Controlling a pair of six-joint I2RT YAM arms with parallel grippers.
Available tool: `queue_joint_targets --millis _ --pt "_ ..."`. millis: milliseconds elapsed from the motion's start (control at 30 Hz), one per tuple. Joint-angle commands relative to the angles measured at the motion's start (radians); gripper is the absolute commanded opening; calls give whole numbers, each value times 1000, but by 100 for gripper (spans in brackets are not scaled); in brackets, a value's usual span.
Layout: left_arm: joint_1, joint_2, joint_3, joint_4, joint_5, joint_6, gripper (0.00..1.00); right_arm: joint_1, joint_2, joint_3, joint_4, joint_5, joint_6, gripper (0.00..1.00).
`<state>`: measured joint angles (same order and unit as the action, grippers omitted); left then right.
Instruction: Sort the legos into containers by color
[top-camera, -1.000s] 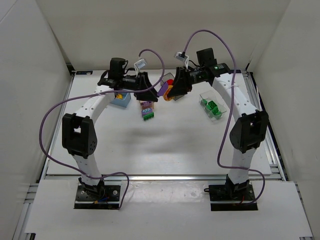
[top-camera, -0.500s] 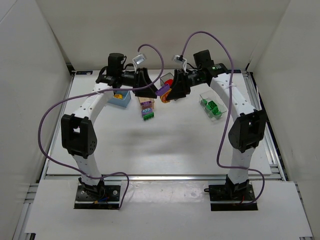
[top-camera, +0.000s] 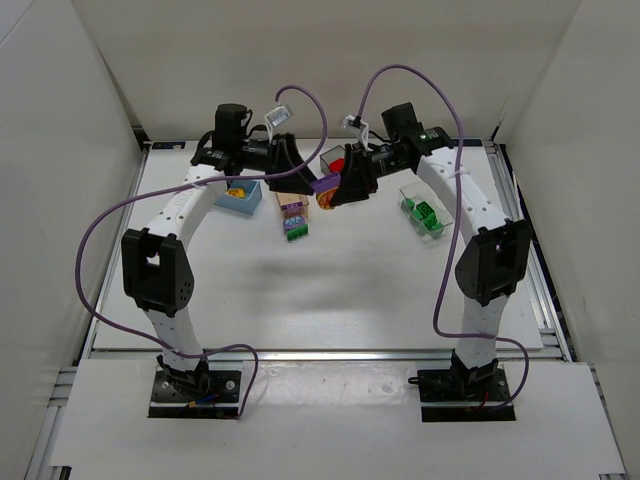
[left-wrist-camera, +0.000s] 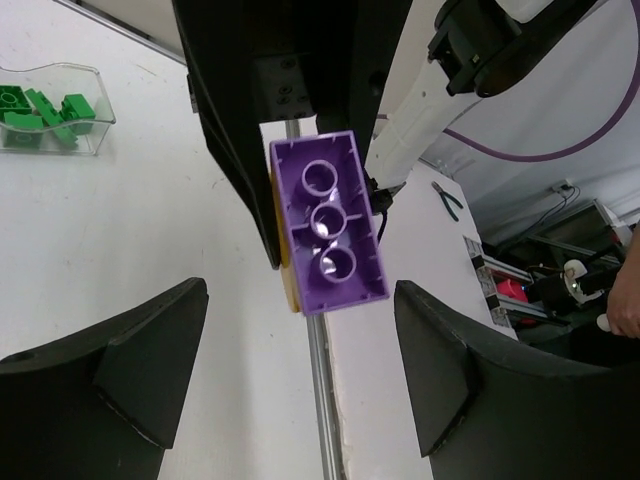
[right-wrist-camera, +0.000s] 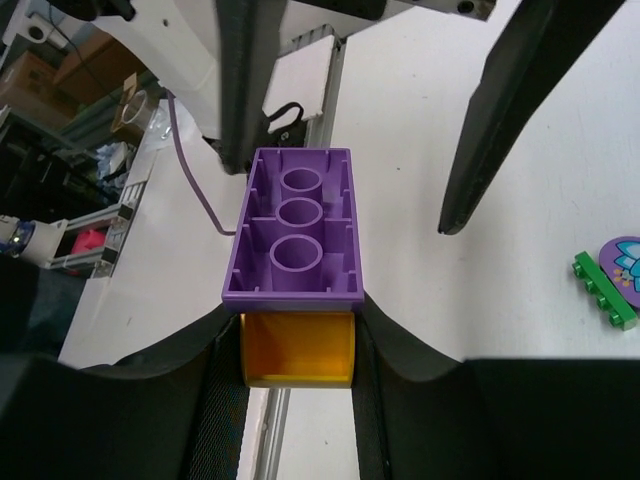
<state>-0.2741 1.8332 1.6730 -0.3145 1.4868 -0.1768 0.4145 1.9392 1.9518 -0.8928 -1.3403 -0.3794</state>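
Observation:
My right gripper (top-camera: 338, 189) is shut on a yellow-orange brick (right-wrist-camera: 298, 348) with a purple brick (right-wrist-camera: 295, 225) stuck on it, held in the air above the back middle of the table. My left gripper (top-camera: 299, 179) is open and faces this clump end-on; in the left wrist view the purple brick (left-wrist-camera: 328, 225) hangs just beyond its spread fingers (left-wrist-camera: 130, 370). A tan bin with a purple brick stands on the table below, with purple and green legos in front of it. The light blue bin (top-camera: 243, 198) holds a yellow piece. The clear bin (top-camera: 422, 213) holds green legos.
A bin with a red brick (top-camera: 335, 159) stands at the back, behind the grippers. A flat green strip (right-wrist-camera: 603, 291) and a purple disc (right-wrist-camera: 626, 262) lie on the table under the right wrist. White walls enclose the table on three sides.
The two grippers have stayed close together. The right one carried the purple and orange clump slightly left and down, and the left one rose slightly, still open.

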Motion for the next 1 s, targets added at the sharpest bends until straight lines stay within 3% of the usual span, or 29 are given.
queue_joint_targets --millis 0,267,533,800,933,967 --pt "-14 -45 50 9 61 -15 86 23 -6 -4 -23 43 -30 7" --pt "-7 -84 -7 11 6 -9 86 7 -32 -28 -15 55 -26 7" --pt "-14 -60 1 9 3 -29 74 7 -19 -8 23 66 30 7" --pt "-31 -60 -7 -24 -48 5 78 17 -13 4 40 73 54 7" --pt "-39 -58 -1 -31 -72 14 71 29 -14 2 40 75 51 7" --pt "-42 -55 4 -34 -74 16 66 29 -13 4 40 75 51 7"
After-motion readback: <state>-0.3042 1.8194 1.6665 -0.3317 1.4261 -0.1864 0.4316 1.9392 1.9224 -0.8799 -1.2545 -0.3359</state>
